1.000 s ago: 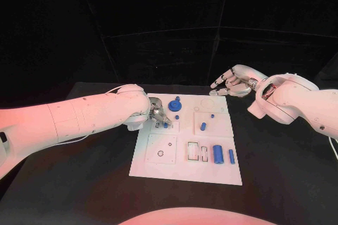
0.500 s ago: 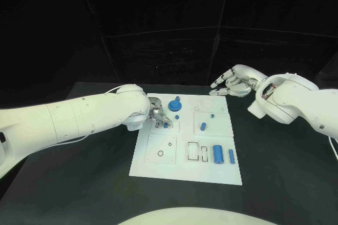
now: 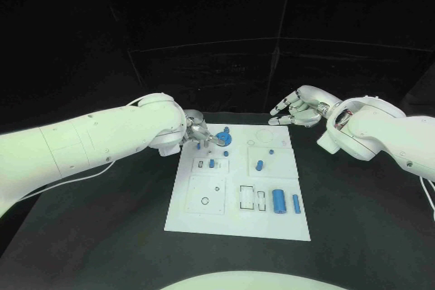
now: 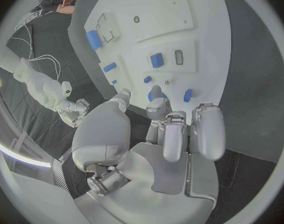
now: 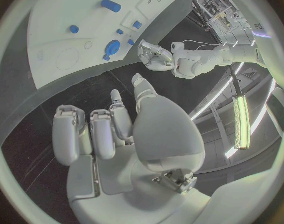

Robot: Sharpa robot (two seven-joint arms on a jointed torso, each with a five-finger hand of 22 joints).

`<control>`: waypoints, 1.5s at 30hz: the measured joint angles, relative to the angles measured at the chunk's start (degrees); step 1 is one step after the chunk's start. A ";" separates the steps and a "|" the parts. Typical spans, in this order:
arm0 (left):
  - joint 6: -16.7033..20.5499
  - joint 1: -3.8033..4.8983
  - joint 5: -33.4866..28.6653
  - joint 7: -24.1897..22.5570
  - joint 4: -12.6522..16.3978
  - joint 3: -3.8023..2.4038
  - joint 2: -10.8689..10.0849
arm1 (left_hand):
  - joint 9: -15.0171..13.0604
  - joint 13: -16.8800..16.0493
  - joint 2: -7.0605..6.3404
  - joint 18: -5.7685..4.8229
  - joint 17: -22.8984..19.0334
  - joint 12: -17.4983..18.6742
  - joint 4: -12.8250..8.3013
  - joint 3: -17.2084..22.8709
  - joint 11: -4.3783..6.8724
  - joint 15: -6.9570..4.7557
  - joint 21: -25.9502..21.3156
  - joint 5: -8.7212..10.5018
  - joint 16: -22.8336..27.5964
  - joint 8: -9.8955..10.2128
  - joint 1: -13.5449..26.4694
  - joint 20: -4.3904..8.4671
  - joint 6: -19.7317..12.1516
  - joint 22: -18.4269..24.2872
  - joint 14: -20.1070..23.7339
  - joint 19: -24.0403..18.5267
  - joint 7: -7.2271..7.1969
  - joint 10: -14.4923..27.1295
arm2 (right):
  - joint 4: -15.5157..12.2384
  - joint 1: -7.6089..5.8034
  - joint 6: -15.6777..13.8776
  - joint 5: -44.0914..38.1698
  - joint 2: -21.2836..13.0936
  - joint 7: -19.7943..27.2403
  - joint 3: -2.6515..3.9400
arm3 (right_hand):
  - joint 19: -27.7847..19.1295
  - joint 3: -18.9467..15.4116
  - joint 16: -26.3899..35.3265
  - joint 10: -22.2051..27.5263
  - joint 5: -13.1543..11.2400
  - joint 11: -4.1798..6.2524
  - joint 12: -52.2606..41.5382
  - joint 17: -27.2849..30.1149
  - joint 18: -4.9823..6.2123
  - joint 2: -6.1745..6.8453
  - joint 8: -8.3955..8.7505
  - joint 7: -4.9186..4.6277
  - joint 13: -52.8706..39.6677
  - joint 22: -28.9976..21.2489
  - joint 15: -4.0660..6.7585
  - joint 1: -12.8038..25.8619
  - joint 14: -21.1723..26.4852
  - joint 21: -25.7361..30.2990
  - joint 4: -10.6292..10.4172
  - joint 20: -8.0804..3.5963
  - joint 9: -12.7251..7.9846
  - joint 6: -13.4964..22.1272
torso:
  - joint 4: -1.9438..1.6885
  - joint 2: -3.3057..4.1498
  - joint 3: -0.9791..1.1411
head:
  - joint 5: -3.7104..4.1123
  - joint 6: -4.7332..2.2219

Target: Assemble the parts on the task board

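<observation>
Hovering over the far left corner of the white board [image 4: 204,30], left hand [image 4: 161,134] with fingers spread and nothing in them. Lying on the board, small blue pieces [image 4: 156,60]. Reaching in beyond, right hand [image 4: 73,112].

Dark backdrop, bright white task board [image 3: 237,202] and arms, strip-light glare in right wrist view, fisheye-bent edges

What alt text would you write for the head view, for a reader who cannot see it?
A white task board lies on a black table, with small blue parts on it. The left hand is at the board's far left corner, beside a round blue part. The right hand hovers beyond the far right corner, holding nothing.
</observation>
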State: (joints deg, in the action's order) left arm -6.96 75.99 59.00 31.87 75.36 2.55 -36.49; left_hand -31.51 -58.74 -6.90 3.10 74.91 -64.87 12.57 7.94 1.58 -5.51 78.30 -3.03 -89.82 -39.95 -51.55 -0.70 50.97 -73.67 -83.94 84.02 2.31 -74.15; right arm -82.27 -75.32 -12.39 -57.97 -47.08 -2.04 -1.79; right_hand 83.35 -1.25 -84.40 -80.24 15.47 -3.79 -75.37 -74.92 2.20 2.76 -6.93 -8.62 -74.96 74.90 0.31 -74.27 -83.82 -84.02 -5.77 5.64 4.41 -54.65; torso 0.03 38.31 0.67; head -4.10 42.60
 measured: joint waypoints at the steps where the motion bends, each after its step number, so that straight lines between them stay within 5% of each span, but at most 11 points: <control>1: -0.13 0.16 -0.01 -0.04 -0.19 -0.10 0.00 | 0.19 0.21 0.31 0.00 0.00 0.15 0.03 -0.28 -0.17 0.01 -0.29 0.00 0.00 0.35 -0.38 -0.15 -0.42 0.24 -0.01 -0.15 0.11 0.17 | 0.04 0.00 0.00 0.00 0.01 0.00 0.00 | 0.00 0.00 0.00 0.00 0.00 0.00 0.00 0.00 0.00 0.00 0.00 0.00 0.00 0.00 0.00 0.00 0.00 0.00 0.00 0.00 0.00 0.00 | 0.00 0.00 0.00 | 0.02 -0.09; 8: -3.68 3.05 -0.11 -0.30 -7.73 -1.21 1.73 | 2.11 1.07 2.83 0.00 0.00 0.75 0.54 -2.24 -0.87 1.04 -0.98 0.00 0.00 3.23 -3.83 -0.72 -2.17 1.15 -0.01 -0.73 1.37 0.87 | 0.77 0.00 0.00 0.00 0.47 0.00 0.00 | 0.00 0.00 0.00 0.00 0.00 0.00 0.00 0.01 0.00 0.00 0.00 0.00 0.00 0.00 0.00 0.00 0.00 0.00 0.00 0.00 0.00 0.00 | -0.01 0.04 0.04 | -0.20 -0.36; 10: -4.92 3.20 -0.12 -0.29 -9.80 -1.15 2.74 | 2.33 1.02 3.01 -0.01 0.00 0.75 0.61 -2.61 -0.87 1.04 -0.98 0.00 0.00 3.28 -4.01 -0.93 -2.16 0.95 -0.01 -0.52 1.37 0.87 | 0.89 0.01 0.01 0.00 0.67 0.00 -0.01 | 0.00 0.00 0.00 0.00 0.00 0.00 0.00 0.01 0.00 0.00 0.00 0.00 0.00 0.00 0.00 0.00 0.00 0.00 0.00 0.00 0.00 0.00 | -0.01 0.07 0.04 | -0.29 -0.38; 13: -6.70 3.31 -0.14 -0.28 -12.45 -0.16 4.23 | 2.64 0.81 3.49 0.00 0.00 0.49 0.78 -3.10 -0.87 1.04 -0.98 0.00 0.00 3.58 -4.49 -0.93 -2.16 0.59 -0.01 -0.52 1.37 0.87 | 0.98 0.01 0.04 0.00 0.93 0.00 -0.01 | 0.00 0.00 0.00 0.00 0.00 0.00 0.00 0.01 0.00 -0.06 0.00 0.00 0.00 0.00 0.00 0.06 0.00 0.00 0.00 0.00 0.00 0.00 | 0.07 0.10 0.01 | -0.41 -0.40; 17: -8.79 3.16 -0.08 -0.30 -15.58 1.11 5.95 | 2.97 0.72 3.66 0.00 0.00 0.35 0.71 -3.51 -0.87 1.04 -0.98 -0.01 0.00 3.58 -5.08 -1.13 -2.16 0.41 -0.01 -0.32 1.37 0.87 | 1.10 0.01 0.07 0.00 1.18 0.00 -0.01 | 0.00 0.00 0.00 0.00 0.00 0.00 0.00 0.01 0.00 -0.23 0.00 0.00 0.00 0.00 0.00 0.23 0.00 0.00 0.00 0.00 0.00 0.00 | 0.17 0.24 -0.07 | -0.63 -0.44; 23: -10.81 2.11 0.32 -0.65 -19.55 2.10 7.79 | 3.25 0.57 4.42 0.00 0.00 0.08 0.78 -3.90 -0.87 1.04 -0.98 -0.01 0.00 3.83 -5.84 -1.13 -1.80 0.25 -0.01 -0.32 1.48 0.86 | 1.11 0.01 0.09 -0.04 1.31 0.03 -0.01 | 0.00 0.00 0.00 0.00 0.00 0.00 0.00 0.01 0.00 -0.23 0.00 0.00 0.00 0.00 0.00 0.23 0.00 0.00 0.00 0.00 0.00 0.00 | 0.26 0.34 -0.10 | -0.82 -0.46; 35: -12.16 0.58 1.00 -1.74 -23.12 2.40 9.84 | 3.45 0.39 4.71 0.00 0.00 -0.14 0.78 -4.21 -1.08 1.03 -0.76 -0.01 0.00 3.83 -6.13 -1.13 -1.47 -0.03 -0.01 -0.32 1.54 0.65 | 0.94 0.02 0.05 -0.07 1.37 0.16 -0.01 | 0.00 0.01 0.00 0.00 0.21 0.00 0.00 0.02 0.00 -0.23 0.00 0.00 0.00 0.00 0.00 0.23 0.00 0.00 0.00 0.00 0.00 0.00 | 0.30 0.35 -0.10 | -0.77 -0.36; 45: -12.29 0.36 1.18 -2.50 -23.74 2.41 10.25 | 3.78 0.21 5.61 0.01 0.00 -0.38 0.62 -4.68 -1.07 1.03 -0.53 -0.01 0.00 4.04 -7.49 -1.33 -0.89 -0.36 -0.01 -0.12 1.37 0.65 | 0.93 0.02 0.04 -0.08 1.45 0.25 -0.01 | 0.00 0.01 0.00 0.00 0.21 0.00 0.00 0.02 0.00 -0.22 0.00 0.00 0.00 0.00 0.00 0.22 0.00 0.00 0.00 0.00 0.00 0.00 | 0.21 0.32 -0.08 | -0.80 -0.21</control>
State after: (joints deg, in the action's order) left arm -19.25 76.35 60.18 29.37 51.62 4.96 -26.24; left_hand -27.73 -58.53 -1.30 3.10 74.91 -65.25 13.19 3.26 0.51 -4.48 77.77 -3.05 -89.82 -35.91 -59.04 -2.03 50.08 -74.03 -83.95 83.90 3.68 -73.49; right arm -81.34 -75.31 -12.35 -58.06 -45.62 -1.79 -1.80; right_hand 83.35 -1.24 -84.40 -80.24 15.68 -3.79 -75.37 -74.91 2.20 2.54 -6.93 -8.62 -74.96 74.90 0.30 -74.05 -83.83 -84.03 -5.77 5.64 4.41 -54.65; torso 0.25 38.63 0.59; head -4.91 42.39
